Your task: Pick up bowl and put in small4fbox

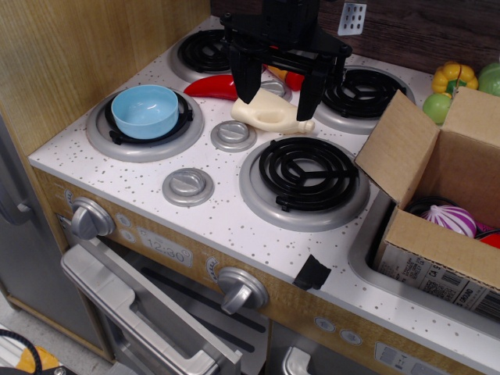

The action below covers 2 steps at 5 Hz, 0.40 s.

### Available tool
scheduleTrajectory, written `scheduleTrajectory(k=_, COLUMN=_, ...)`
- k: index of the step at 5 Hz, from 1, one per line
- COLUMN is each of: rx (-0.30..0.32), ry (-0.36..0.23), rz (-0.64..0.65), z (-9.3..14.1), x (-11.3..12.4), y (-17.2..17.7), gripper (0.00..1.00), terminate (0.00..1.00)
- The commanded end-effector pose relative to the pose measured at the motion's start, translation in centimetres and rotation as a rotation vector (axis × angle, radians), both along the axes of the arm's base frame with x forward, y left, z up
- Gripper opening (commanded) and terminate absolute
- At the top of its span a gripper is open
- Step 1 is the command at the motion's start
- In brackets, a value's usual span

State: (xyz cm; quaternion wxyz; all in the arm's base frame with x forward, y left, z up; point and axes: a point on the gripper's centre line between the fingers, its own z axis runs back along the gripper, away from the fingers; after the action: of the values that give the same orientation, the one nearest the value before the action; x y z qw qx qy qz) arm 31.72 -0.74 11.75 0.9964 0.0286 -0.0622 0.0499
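The light-blue bowl (145, 110) sits upright on the front-left burner coil (144, 123) of the toy stove. The brown cardboard box (437, 195) stands in the sink at the right, flaps open, barcode label on its front side, with toy food inside. My black gripper (276, 92) hangs at the back middle of the stove, over a cream bottle-shaped toy (269, 113). Its fingers (244, 78) are spread apart and hold nothing. It is well to the right of and behind the bowl.
A red pepper toy (212, 87) lies behind the bowl. Three other burners (305, 176) and small silver discs (187, 186) dot the stove top. A wooden wall (70, 55) stands at the left. Yellow and green toys (453, 78) sit behind the box.
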Motion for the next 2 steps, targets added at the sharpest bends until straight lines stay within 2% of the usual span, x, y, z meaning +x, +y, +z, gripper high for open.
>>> scheduleTrajectory(k=1, rx=0.000, ry=0.000, rz=0.000, z=0.0, x=0.0, y=0.0, gripper=1.00, terminate=0.00)
scheduleTrajectory(k=2, rx=0.047, ry=-0.039, rz=-0.121, z=-0.7, x=1.0, y=3.7, gripper=1.00, terminate=0.00)
